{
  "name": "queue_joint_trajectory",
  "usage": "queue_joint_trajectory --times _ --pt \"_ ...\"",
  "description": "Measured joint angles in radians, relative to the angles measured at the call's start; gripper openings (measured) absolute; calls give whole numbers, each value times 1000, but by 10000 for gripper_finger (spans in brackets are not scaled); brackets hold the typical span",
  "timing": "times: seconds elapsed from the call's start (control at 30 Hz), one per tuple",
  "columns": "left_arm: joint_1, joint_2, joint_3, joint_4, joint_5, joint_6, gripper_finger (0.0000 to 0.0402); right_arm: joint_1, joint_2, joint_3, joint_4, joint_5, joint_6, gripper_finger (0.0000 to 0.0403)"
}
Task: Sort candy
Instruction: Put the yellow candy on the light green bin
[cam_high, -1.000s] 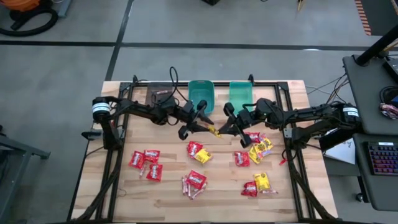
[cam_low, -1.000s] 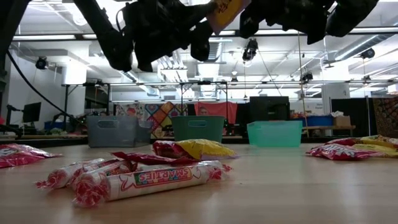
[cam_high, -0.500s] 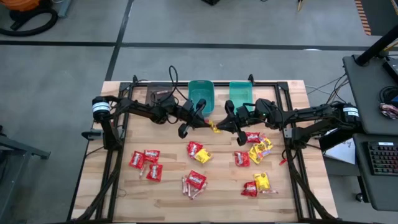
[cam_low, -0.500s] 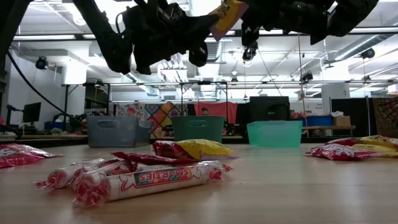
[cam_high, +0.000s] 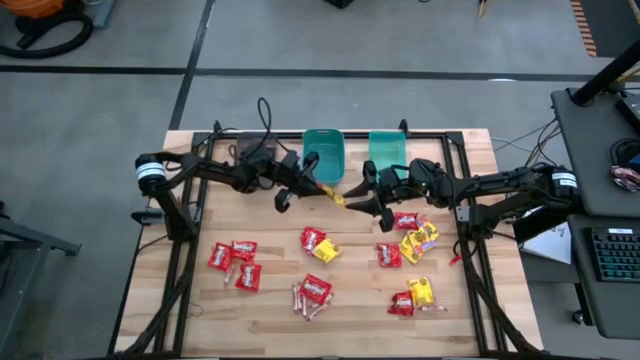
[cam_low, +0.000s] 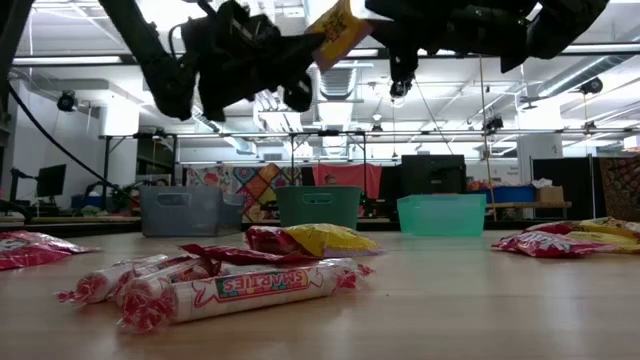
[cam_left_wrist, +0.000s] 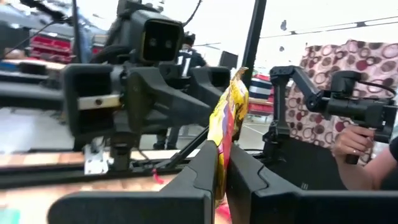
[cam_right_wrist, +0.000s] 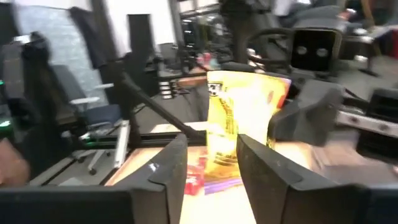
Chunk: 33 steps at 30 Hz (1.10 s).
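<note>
yellow packet (cam_high: 330, 195), red packets (cam_high: 233, 263), teal bins (cam_high: 324, 152), dark hands (cam_high: 308, 178)

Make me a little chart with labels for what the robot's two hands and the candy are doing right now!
left gripper: shut on the yellow candy packet, held up above the table
right gripper: open, fingers either side of that packet
handover: left has the packet, right has let go
teal bins: two at the table's far edge
loose candy: red and yellow packets and stick rolls lying on the wooden table

Two teal bins (cam_high: 323, 153) stood there, one grey bin (cam_low: 180, 211), and two arms (cam_high: 215, 173).
</note>
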Motion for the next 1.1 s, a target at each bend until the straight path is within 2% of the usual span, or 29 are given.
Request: queue_joint_trajectory --times 0.1,0.2,0.37,0.57,0.83,1.1 --pt "26 -26 -52 -5 -6 -2 0 0 -6 0 -55 129 -10 154" --pt "44 -49 -112 -21 -75 16 0 1 -9 0 -107 246 -34 169" --pt "50 -63 -181 -67 -296 57 0 2 -9 0 -122 322 -42 195" --pt "33 -47 -171 -67 -369 60 0 2 -8 12 -172 404 -50 213" --pt "1 -47 -98 -89 -401 86 0 2 65 95 -281 430 -55 217" --pt "2 -47 -116 -119 -408 103 0 2 128 168 -339 427 -84 209"
